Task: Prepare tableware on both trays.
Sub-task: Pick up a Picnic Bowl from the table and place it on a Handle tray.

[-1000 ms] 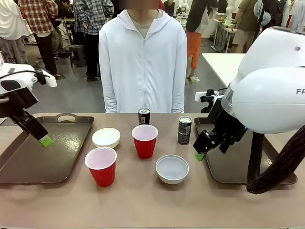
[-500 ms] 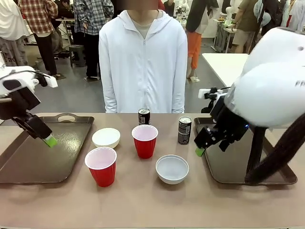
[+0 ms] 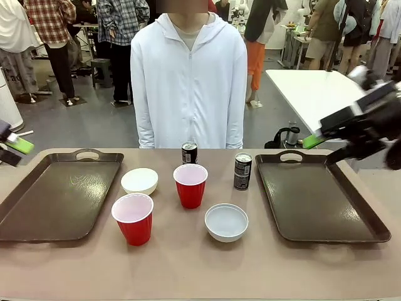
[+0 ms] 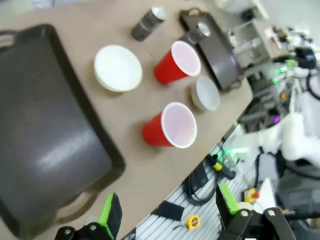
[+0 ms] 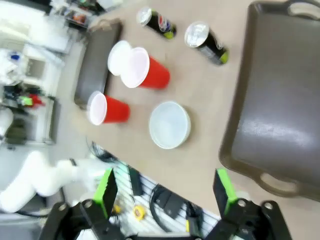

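Take 12 o'clock as the far edge of the table [image 3: 188,269], where a person [image 3: 188,81] in a white zip jacket stands looking on; by that reading, the job has not yet begun. At 9 o'clock the left end effector [image 4: 168,207] hangs high at the table's left edge, its green-padded jaws spread wide and holding nothing. Lower down beside it, the left tray [image 3: 50,207] lies bare.

All six pieces stand on the table between the trays:
- The far bowl [image 3: 139,181] is at about 10 o'clock of the group, just beside the left tray's rim.
- The near cup [image 3: 133,218] stands upright at 7 o'clock.
- The far cup [image 3: 190,185] stands upright at the group's centre.
- The far can [image 3: 189,152] is right behind that cup, at 12 o'clock.
- The near bowl [image 3: 226,222] is at 5 o'clock.
- The right can [image 3: 242,170] is at 2 o'clock, just beside the right tray [image 3: 326,207].

That tray, at 3 o'clock on the table, is bare too. Above its far right corner the right end effector [image 5: 165,187] is raised well clear, jaws likewise wide apart and empty.

Judged from this layout, nothing is done and everything is left: six pick-and-place moves, probably one cup, one bowl and one can per tray. The far bowl and near cup sit handiest to the left arm, the right can and near bowl to the right. The far cup and far can, close together in the middle, look the hardest to reach without a knock.
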`<act>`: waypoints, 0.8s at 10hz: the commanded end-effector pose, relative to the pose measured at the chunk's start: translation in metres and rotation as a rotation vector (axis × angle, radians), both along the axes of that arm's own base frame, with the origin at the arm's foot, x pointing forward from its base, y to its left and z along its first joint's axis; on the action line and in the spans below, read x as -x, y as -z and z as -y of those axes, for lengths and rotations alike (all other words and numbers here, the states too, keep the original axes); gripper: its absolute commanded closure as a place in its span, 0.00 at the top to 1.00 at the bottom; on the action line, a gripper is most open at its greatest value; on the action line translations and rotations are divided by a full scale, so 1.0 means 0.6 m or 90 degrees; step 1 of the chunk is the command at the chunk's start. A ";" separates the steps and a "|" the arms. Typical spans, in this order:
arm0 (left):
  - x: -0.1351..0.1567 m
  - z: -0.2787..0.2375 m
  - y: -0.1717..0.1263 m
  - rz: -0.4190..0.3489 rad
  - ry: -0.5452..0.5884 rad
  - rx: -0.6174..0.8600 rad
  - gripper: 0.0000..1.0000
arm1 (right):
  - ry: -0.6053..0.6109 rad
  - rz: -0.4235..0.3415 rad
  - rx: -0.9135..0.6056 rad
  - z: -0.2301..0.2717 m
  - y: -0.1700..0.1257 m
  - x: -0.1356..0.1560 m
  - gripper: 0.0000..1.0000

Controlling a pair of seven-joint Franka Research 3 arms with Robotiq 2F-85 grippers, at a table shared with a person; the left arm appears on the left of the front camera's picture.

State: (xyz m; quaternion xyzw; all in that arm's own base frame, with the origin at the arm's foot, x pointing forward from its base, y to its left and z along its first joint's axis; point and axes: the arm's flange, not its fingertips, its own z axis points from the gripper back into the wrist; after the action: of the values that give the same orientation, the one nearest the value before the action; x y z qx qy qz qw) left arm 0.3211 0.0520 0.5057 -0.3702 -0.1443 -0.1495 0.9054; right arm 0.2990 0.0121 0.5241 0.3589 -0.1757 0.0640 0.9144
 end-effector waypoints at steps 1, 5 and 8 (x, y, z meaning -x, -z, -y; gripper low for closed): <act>-0.011 -0.050 0.021 -0.019 -0.045 0.042 1.00 | -0.015 0.009 -0.096 0.055 0.187 0.202 1.00; 0.014 -0.155 0.063 -0.062 -0.114 0.113 1.00 | -0.020 -0.036 -0.183 0.125 0.234 0.264 1.00; 0.059 -0.168 0.064 -0.039 -0.151 0.134 1.00 | -0.001 -0.057 -0.220 0.148 0.268 0.279 1.00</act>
State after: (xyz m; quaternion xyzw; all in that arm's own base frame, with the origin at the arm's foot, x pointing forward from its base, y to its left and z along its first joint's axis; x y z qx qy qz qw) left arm 0.2960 0.1588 0.4687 -0.4410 -0.1545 -0.0097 0.8841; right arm 0.1676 -0.1725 0.4532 0.5156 -0.1391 0.0176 0.8453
